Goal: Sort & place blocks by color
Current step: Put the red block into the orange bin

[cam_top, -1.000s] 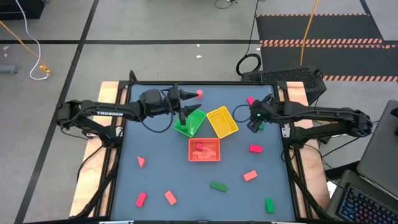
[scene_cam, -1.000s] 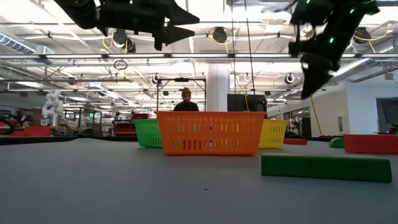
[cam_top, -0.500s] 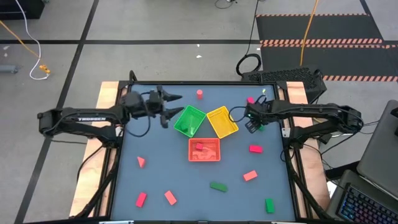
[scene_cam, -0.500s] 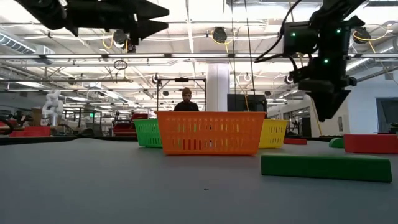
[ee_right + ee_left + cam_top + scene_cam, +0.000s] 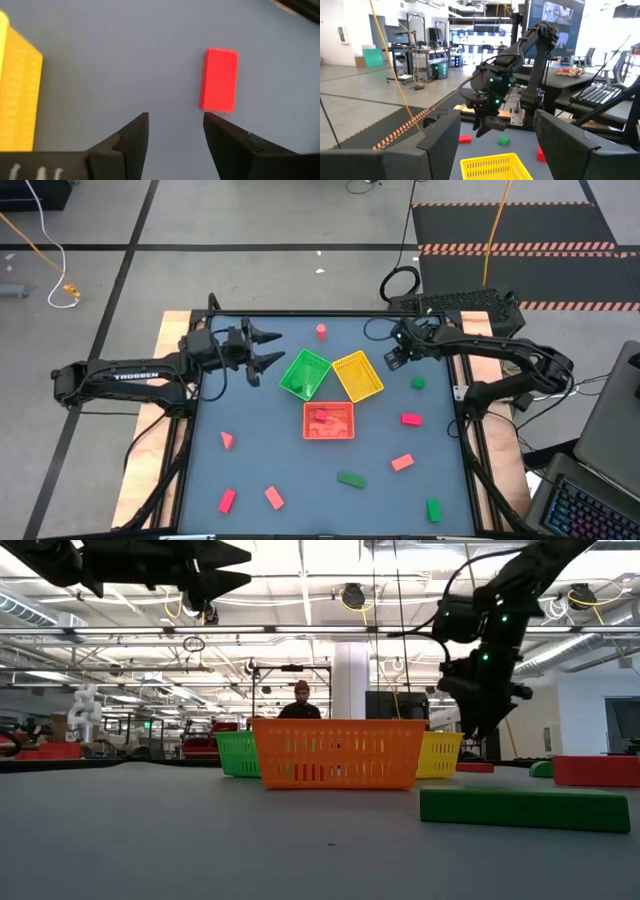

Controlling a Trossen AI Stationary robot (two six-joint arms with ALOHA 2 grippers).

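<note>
My left gripper [image 5: 268,348] [image 5: 495,150] is open, raised just left of the green tray [image 5: 305,373]. My right gripper [image 5: 394,359] [image 5: 175,132] is open, pointing down at bare table between the yellow tray [image 5: 357,376] and a red brick [image 5: 219,79] that lies flat. The red-orange tray [image 5: 328,421] holds one red block. Loose on the table lie a red cylinder [image 5: 321,331], a small green block [image 5: 418,383], a red block [image 5: 410,419], a salmon block [image 5: 402,463] and a green brick [image 5: 350,479] [image 5: 525,807].
More blocks lie toward the near edge: a pink wedge [image 5: 227,440], a red block [image 5: 227,500], a salmon block [image 5: 273,497] and a green block [image 5: 433,509]. The three trays cluster at the table's middle. A person [image 5: 300,700] stands in the room beyond.
My left gripper has drawn back from above the green tray toward the table's left edge, staying open. My right gripper has moved from beside the small green block toward the far edge, ending near the yellow tray's far right corner. No block has moved.
</note>
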